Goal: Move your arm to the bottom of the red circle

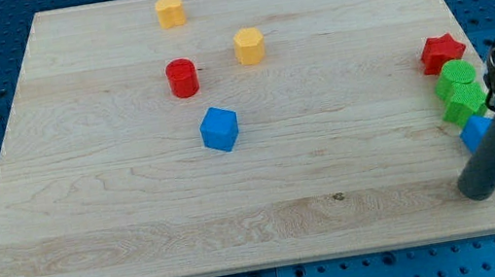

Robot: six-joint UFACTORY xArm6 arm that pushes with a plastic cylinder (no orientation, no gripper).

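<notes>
The red circle (182,77) is a short red cylinder at the upper middle-left of the wooden board (141,213). My tip (480,194) is at the lower right of the board, far to the right of and below the red circle. The dark rod rises from it toward the view's right edge and covers part of a blue block (475,132). The tip touches no block.
A blue cube (220,129) lies just below and right of the red circle. A yellow block (249,46) is to its right, another yellow block (170,10) above it. A red star (441,52) and two green blocks (457,74) (462,104) cluster at the right edge.
</notes>
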